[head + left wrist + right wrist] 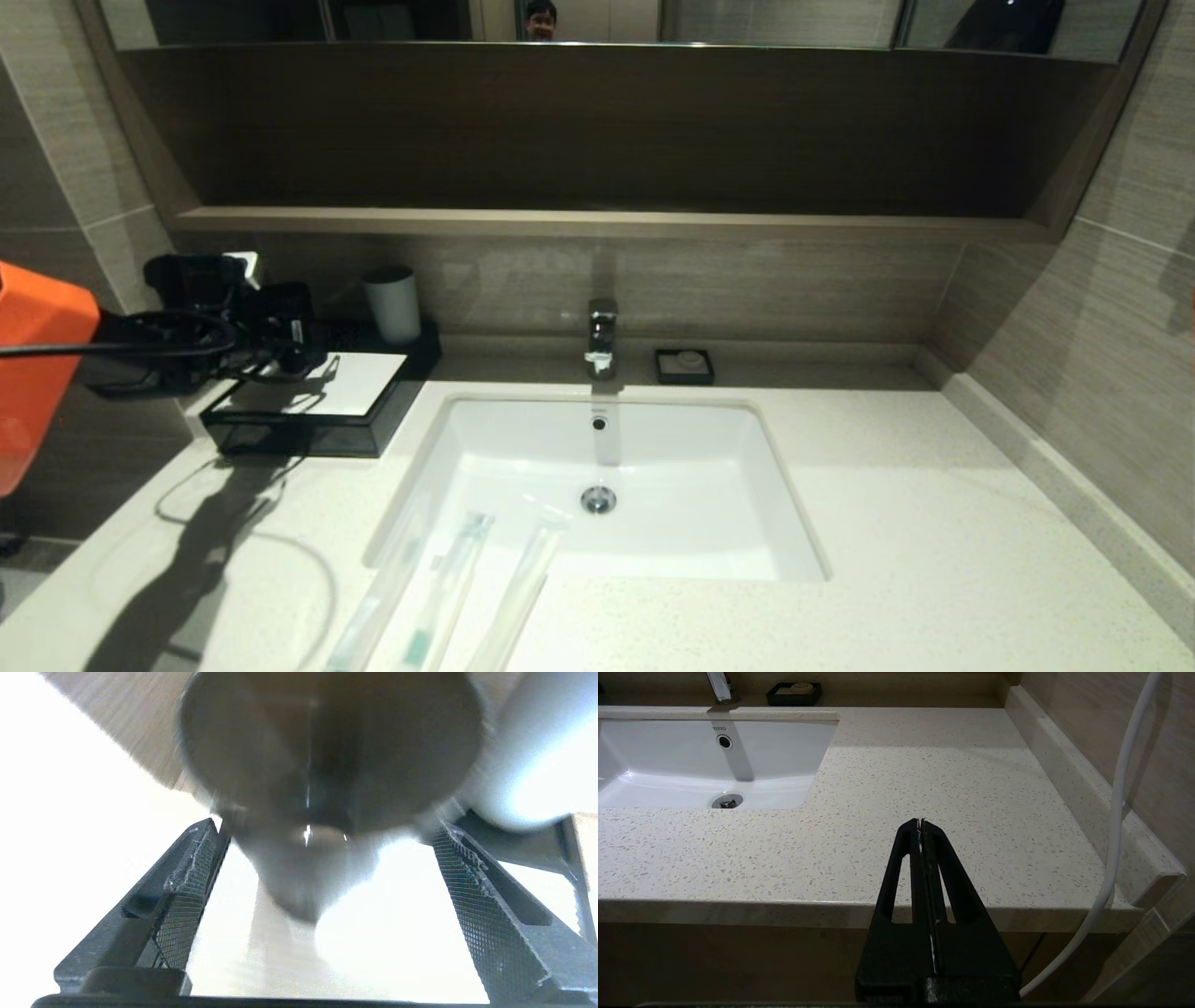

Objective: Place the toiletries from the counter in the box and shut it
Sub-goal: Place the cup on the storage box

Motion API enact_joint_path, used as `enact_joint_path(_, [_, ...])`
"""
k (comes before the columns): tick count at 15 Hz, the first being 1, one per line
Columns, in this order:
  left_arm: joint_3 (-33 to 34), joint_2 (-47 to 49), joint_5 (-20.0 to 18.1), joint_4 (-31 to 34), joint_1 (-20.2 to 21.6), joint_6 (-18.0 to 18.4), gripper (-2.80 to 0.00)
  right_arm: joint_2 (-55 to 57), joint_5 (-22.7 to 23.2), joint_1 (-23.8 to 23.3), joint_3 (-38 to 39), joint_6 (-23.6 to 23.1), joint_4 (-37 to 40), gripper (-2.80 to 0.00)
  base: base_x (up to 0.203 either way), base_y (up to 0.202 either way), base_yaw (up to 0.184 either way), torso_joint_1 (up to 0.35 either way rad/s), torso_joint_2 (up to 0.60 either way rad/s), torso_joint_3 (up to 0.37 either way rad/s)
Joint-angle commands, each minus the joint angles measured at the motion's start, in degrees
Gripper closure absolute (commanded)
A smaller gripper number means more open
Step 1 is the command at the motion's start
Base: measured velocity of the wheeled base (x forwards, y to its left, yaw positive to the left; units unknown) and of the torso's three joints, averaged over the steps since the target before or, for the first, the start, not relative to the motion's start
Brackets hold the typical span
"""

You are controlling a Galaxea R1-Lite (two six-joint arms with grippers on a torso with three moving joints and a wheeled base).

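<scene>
Left claw [303, 359] over white top panel of box [308, 434] at worktop's [887, 541] back left, fingers [187, 891] spread wide, dark grey cup [327, 751] close ahead between them, not gripped. Right claw [920, 823] low off worktop's front edge on sink's [747, 448] right, pressed together, empty. Three toiletries [448, 588] side by side on worktop at sink's front-left corner, well apart from box.

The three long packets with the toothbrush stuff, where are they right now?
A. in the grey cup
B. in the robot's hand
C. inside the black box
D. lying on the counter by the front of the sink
D: the three toiletries lie side by side on the counter at the sink's front left corner, away from the box and the left gripper.
</scene>
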Motion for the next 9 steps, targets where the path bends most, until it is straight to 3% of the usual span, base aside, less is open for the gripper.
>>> enact_joint_path(1, [4.84, -5.15, 0.00, -0.17, 0.01, 0.03, -2.80, 0.00, 0.01, 0.03, 0.09, -0.01, -0.02, 0.00, 0.000, 0.000, 0.000, 0.000, 0.00, 0.000])
enact_joint_path(5, [12.99, -10.89, -0.64, -0.33, 0.45, -0.60, -2.80, 0.00, 0.01, 0.01, 0.09, -0.01, -0.02, 0.00, 0.000, 0.000, 0.000, 0.000, 0.00, 0.000])
enact_joint_path(6, [14.03, -11.52, -0.88, -0.35, 0.73, -0.64, 0.00, 0.00, 0.01, 0.01, 0.09, -0.01, -0.02, 0.00, 0.000, 0.000, 0.000, 0.000, 0.00, 0.000])
enact_joint_path(9, [14.98, -11.59, -0.99, -0.35, 1.75, -0.66, 0.00, -0.09, 0.01, 0.01, 0.09, -0.01, -0.02, 0.00, 0.000, 0.000, 0.000, 0.000, 0.00, 0.000])
